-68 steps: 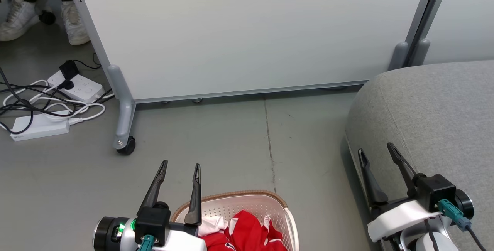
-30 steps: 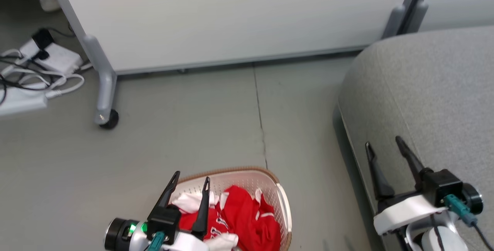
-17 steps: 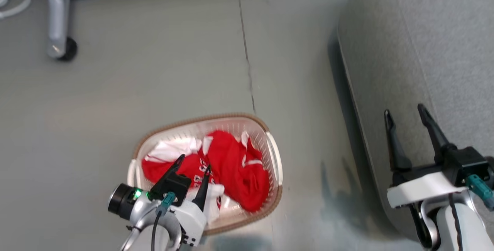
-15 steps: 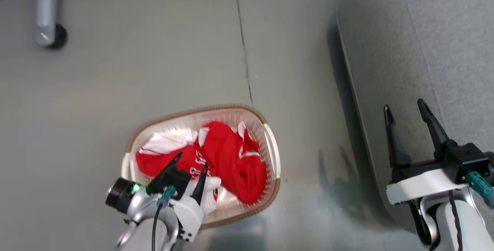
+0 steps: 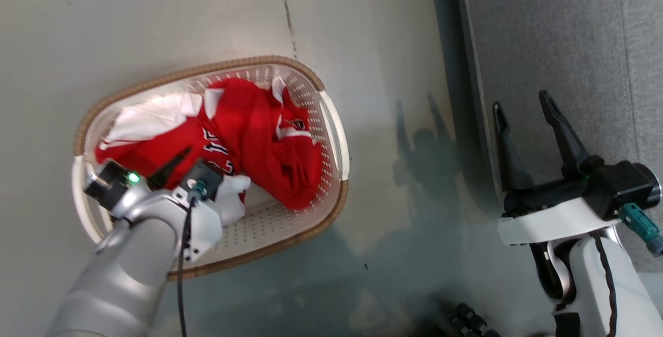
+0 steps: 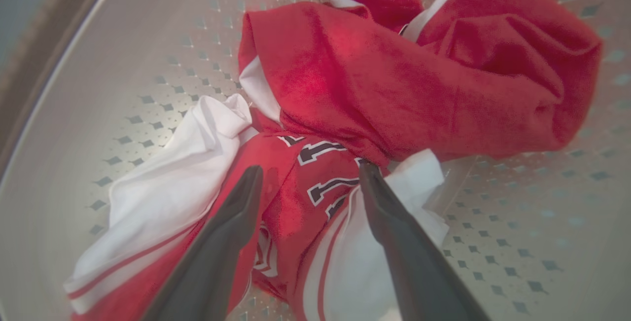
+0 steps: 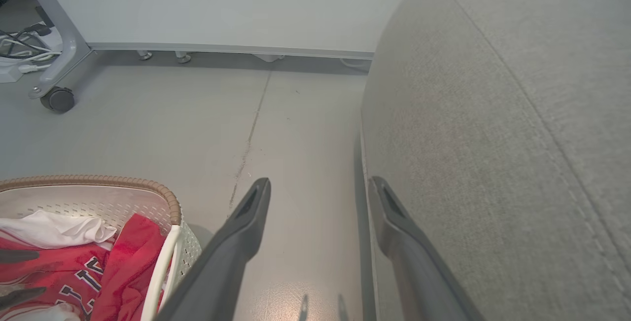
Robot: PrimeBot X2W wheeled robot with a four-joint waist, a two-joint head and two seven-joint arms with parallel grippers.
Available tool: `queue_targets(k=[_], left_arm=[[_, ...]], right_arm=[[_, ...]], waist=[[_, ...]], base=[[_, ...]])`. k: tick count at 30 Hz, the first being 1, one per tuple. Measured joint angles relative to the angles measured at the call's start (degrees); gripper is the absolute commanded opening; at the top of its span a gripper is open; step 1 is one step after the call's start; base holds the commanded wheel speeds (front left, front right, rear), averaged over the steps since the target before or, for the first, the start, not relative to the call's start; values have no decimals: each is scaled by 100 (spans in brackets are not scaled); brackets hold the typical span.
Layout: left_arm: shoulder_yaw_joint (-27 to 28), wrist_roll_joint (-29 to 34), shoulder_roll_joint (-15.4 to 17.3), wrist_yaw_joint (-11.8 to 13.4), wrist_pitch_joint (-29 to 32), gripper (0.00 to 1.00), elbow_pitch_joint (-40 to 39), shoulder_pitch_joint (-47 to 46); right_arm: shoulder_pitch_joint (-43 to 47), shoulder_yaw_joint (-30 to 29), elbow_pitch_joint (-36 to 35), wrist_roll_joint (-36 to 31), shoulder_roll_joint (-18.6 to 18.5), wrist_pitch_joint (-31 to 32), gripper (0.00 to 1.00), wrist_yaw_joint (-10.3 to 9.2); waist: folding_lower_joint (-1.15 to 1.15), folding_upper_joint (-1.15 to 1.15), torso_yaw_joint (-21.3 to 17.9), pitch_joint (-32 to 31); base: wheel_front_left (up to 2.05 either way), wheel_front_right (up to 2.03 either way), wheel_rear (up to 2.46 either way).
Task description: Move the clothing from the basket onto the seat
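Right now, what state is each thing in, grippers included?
clothing: crumpled in a heap inside the basket, not gripped.
basket: upright on the floor, holding the clothing.
seat: bare where visible.
left gripper: open, fingers astride the clothing.
right gripper: open, empty, by the seat's edge.

The clothing (image 6: 394,79) folds over its lettering; the seat (image 5: 559,42) is cut off.

Head view steeply down, left wrist close inside basket (image 6: 74,89), right wrist low; basket in all.
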Motion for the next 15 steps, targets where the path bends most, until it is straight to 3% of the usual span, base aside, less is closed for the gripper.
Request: queue_targets(k=[6,15], left_arm=[[-212,203,339,123,30,100,291,-437],[-563,525,684,376,617,100,419,-798]], right_arm=[[-225,245,-91,256,2,0,100,1],[-268,535,-104,623,4,0,100,0]], waist=[[0,0,-226,552],[0,0,-615,988]], base=[[0,0,0],[0,0,0]])
